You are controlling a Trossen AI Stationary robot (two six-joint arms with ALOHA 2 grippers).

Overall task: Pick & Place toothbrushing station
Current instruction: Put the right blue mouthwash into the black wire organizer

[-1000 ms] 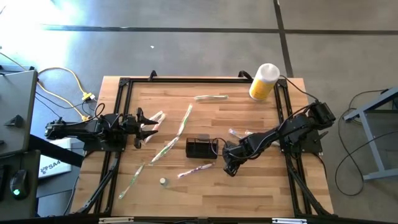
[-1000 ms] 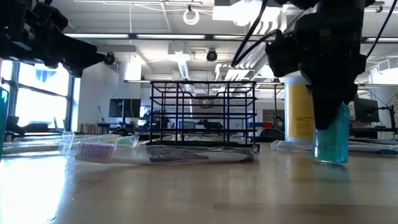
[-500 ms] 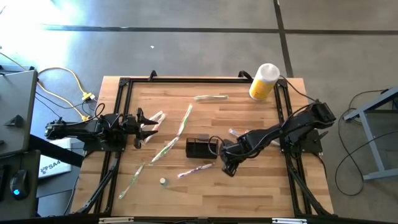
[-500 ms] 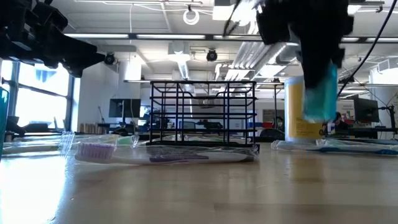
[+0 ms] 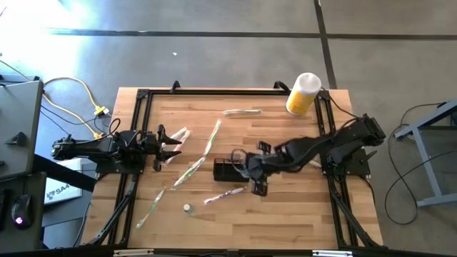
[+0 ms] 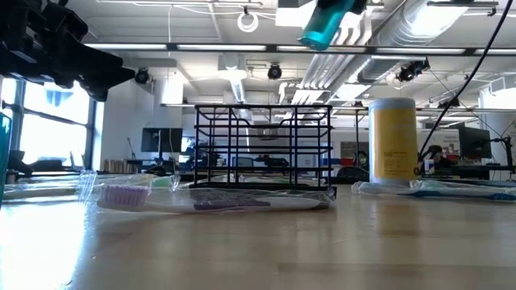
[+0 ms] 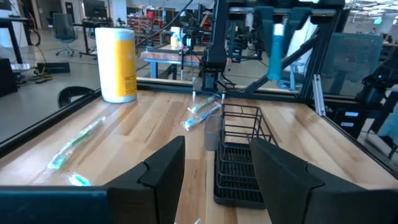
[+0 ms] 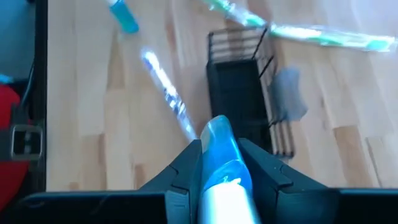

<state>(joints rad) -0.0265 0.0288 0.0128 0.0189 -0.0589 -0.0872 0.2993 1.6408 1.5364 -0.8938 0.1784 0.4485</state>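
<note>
The toothbrushing station (image 5: 228, 169) stands upright on the worktop (image 5: 285, 207) at its centre, with open wire walls visible in the low view (image 6: 263, 147). A wrapped toothbrush (image 5: 223, 195) lies just beside it at 6 o'clock, and another wrapped toothbrush (image 5: 212, 139) lies near it at 11 o'clock. The yellow bottle (image 5: 303, 93) stands well apart at 2 o'clock, at the worktop's corner.

The right claw (image 5: 254, 171) sits at 3 o'clock of the station, just beside it and raised off the worktop. Its fingers (image 8: 184, 167) are narrowly set and clamped on a blue tube (image 8: 222, 168), which points toward the station.

The left claw (image 5: 171, 145) waits at 9 o'clock, near the worktop's edge, its fingers (image 7: 163, 167) apart with nothing between them
</note>
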